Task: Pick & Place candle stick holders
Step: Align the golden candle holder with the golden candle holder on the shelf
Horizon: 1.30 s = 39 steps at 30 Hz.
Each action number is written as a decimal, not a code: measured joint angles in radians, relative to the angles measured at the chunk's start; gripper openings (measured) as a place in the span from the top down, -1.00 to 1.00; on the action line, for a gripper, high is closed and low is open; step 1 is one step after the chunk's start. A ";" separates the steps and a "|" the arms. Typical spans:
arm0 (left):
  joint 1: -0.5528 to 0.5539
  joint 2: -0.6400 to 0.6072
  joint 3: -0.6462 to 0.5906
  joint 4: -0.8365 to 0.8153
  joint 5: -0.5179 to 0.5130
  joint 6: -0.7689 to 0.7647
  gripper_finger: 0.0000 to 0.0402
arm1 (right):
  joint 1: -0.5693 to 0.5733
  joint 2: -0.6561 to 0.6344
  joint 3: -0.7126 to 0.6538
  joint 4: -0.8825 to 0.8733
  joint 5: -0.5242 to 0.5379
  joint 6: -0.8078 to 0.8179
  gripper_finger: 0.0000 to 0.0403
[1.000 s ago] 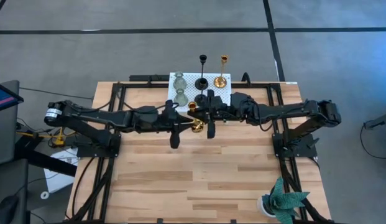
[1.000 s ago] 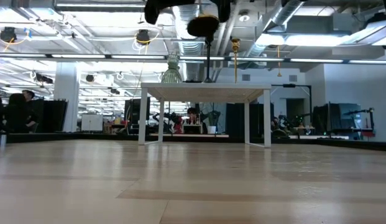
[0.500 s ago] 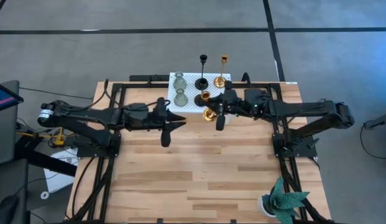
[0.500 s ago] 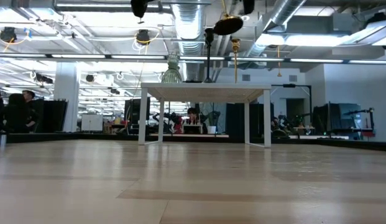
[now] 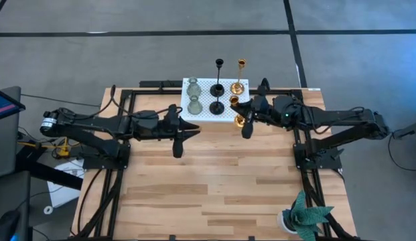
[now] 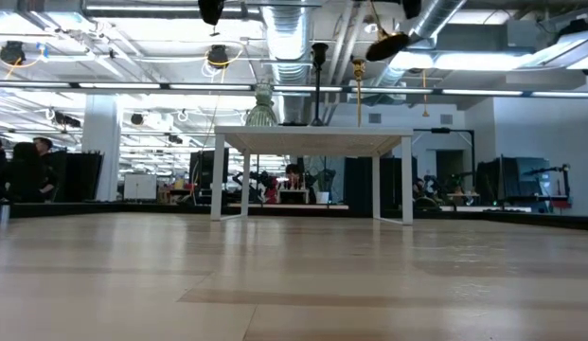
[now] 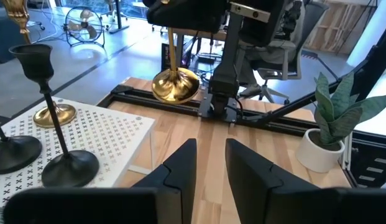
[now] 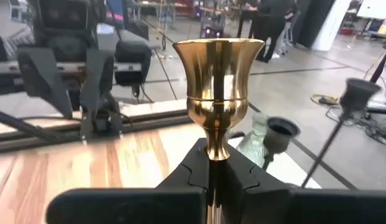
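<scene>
A white perforated stand (image 5: 206, 98) at the table's far edge carries two pale green glass holders (image 5: 193, 94), two black holders (image 5: 217, 90) and one gold holder (image 5: 238, 86), each standing on its round base. My right gripper (image 5: 242, 115) is just right of the stand, shut on a second gold holder (image 5: 238, 112), whose cup fills the right wrist view (image 8: 219, 81). My left gripper (image 5: 177, 144) is left of the stand above the table, and the left wrist view (image 7: 210, 163) shows it open and empty. My right gripper pinches the gold holder's slim stem just below the cup (image 8: 215, 155) between its two fingers. The fingers come roughly level from the table's right and lie across the stem. The holder is lifted clear and tilted, its round base (image 6: 386, 44) hanging lowest.
A green leafy plant in a white pot (image 5: 303, 215) stands at the table's near right corner. Black frame rails (image 7: 255, 115) run along the table's edges. Bare wood lies in the middle and near part of the table (image 5: 208, 194).
My right gripper has carried the gold holder from the table's middle toward the right edge and slightly toward the far edge, beside the stand, keeping it clear of the table. My left gripper has drawn back toward the left edge, then kept still.
</scene>
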 joint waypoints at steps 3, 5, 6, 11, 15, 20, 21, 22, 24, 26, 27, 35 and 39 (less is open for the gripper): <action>0.000 0.000 0.000 0.000 0.000 0.000 0.57 | 0.004 -0.019 0.000 -0.032 0.019 0.003 0.99; 0.000 0.000 0.000 0.000 0.000 0.000 0.57 | 0.010 -0.033 0.000 -0.051 0.041 0.011 0.99; 0.000 0.000 0.000 0.000 0.000 0.000 0.57 | 0.014 -0.042 0.000 -0.068 0.048 0.016 0.99; 0.000 0.001 0.000 0.000 0.000 0.000 0.57 | 0.056 -0.110 0.000 -0.136 0.103 0.023 0.99; 0.000 0.001 0.000 0.000 0.000 0.000 0.57 | 0.091 -0.177 0.000 -0.212 0.143 0.054 0.99; 0.000 0.001 0.000 0.000 -0.012 0.000 0.57 | 0.131 -0.219 0.000 -0.328 0.230 0.095 0.99; 0.000 0.001 0.000 0.000 -0.023 0.000 0.57 | 0.134 -0.220 -0.001 -0.348 0.240 0.101 0.99; 0.000 0.001 0.000 0.000 -0.031 0.000 0.57 | 0.137 -0.220 -0.006 -0.355 0.249 0.105 0.99; 0.000 0.001 0.000 0.000 -0.043 0.000 0.57 | 0.135 -0.223 -0.048 -0.317 0.262 0.105 0.99; 0.000 0.001 0.000 0.000 -0.047 0.000 0.57 | 0.123 -0.237 -0.123 -0.251 0.260 0.110 0.99; 0.000 0.001 0.000 0.000 -0.050 0.000 0.57 | 0.117 -0.248 -0.169 -0.206 0.259 0.121 0.99; 0.006 0.002 0.000 0.001 -0.053 0.000 0.57 | 0.065 -0.322 -0.479 0.298 0.248 0.066 0.99; 0.009 0.002 0.000 0.002 -0.054 0.000 0.57 | -0.009 -0.309 -0.570 0.515 0.200 0.044 0.99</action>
